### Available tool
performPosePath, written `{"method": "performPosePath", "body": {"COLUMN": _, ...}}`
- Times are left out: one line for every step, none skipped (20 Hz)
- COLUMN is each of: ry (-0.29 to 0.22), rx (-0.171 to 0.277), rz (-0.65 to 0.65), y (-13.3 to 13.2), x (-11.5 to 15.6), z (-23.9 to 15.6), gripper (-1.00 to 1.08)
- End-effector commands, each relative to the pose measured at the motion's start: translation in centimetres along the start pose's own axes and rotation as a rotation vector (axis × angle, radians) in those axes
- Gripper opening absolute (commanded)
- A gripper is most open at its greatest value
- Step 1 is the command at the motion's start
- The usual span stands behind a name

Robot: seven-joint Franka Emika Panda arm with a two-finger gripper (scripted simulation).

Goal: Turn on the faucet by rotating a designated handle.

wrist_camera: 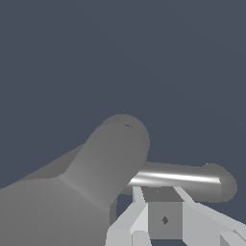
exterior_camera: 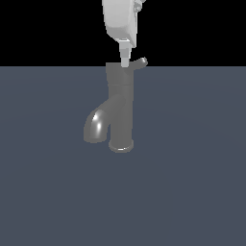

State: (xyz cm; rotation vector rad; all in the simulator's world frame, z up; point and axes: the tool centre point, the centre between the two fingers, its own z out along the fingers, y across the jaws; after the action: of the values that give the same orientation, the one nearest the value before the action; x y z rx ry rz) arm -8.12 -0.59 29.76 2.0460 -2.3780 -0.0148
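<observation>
Slate-blue flat ground [exterior_camera: 192,192] fills the lower scene under a black backdrop. Standing upright on it is a dull grey faucet [exterior_camera: 120,115], its glossy spout curving down toward the exterior view's left. Its wider cap handle [exterior_camera: 119,72] carries a thin lever tab pointing right. A pale gripper [exterior_camera: 125,60] descends onto the cap beside the tab; whether its fingers are spread cannot be told.

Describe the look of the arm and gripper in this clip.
The arm's end is a smooth, rounded, white-to-pale-grey shell, with no cables or sleeves visible. The gripper narrows to blocky pale grey fingers; the wrist view shows a grey square face with a small dark diamond mark.
</observation>
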Motion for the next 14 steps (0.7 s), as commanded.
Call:
{"method": "performPosePath", "body": {"ry": 0.0, "rx": 0.006, "rz": 0.012, "y": -0.9, "x": 0.8, "z": 0.0, "gripper": -1.0}}
{"method": "performPosePath", "body": {"ry": 0.0, "rx": 0.006, "rz": 0.014, "y": -1.2, "x": 1.0, "z": 0.0, "gripper": -1.0}}
{"method": "performPosePath", "body": {"ry": 0.0, "rx": 0.006, "rz": 0.017, "y": -1.4, "x": 1.2, "z": 0.0, "gripper": -1.0}}
{"method": "performPosePath", "body": {"ry": 0.0, "rx": 0.007, "rz": 0.019, "y": -1.7, "x": 1.4, "z": 0.0, "gripper": -1.0}}
{"method": "performPosePath", "body": {"ry": 0.0, "rx": 0.007, "rz": 0.022, "y": -1.9, "x": 1.6, "z": 0.0, "gripper": -1.0}}
{"method": "performPosePath", "body": {"ry": 0.0, "rx": 0.007, "rz": 0.024, "y": -2.2, "x": 1.8, "z": 0.0, "gripper": -1.0}}
{"method": "performPosePath", "body": {"ry": 0.0, "rx": 0.007, "rz": 0.027, "y": -2.4, "x": 2.0, "z": 0.0, "gripper": -1.0}}
{"method": "performPosePath", "body": {"ry": 0.0, "rx": 0.007, "rz": 0.029, "y": -2.7, "x": 2.2, "z": 0.0, "gripper": -1.0}}
{"method": "performPosePath", "body": {"ry": 0.001, "rx": 0.008, "rz": 0.031, "y": -2.9, "x": 2.4, "z": 0.0, "gripper": -1.0}}
{"method": "performPosePath", "body": {"ry": 0.001, "rx": 0.008, "rz": 0.033, "y": -3.1, "x": 2.6, "z": 0.0, "gripper": -1.0}}
{"method": "performPosePath", "body": {"ry": 0.001, "rx": 0.008, "rz": 0.036, "y": -3.4, "x": 2.8, "z": 0.0, "gripper": -1.0}}
{"method": "performPosePath", "body": {"ry": 0.001, "rx": 0.008, "rz": 0.038, "y": -3.6, "x": 3.0, "z": 0.0, "gripper": -1.0}}
{"method": "performPosePath", "body": {"ry": 0.001, "rx": 0.008, "rz": 0.04, "y": -3.8, "x": 3.2, "z": 0.0, "gripper": -1.0}}
{"method": "performPosePath", "body": {"ry": 0.001, "rx": 0.008, "rz": 0.042, "y": -4.0, "x": 3.4, "z": 0.0, "gripper": -1.0}}
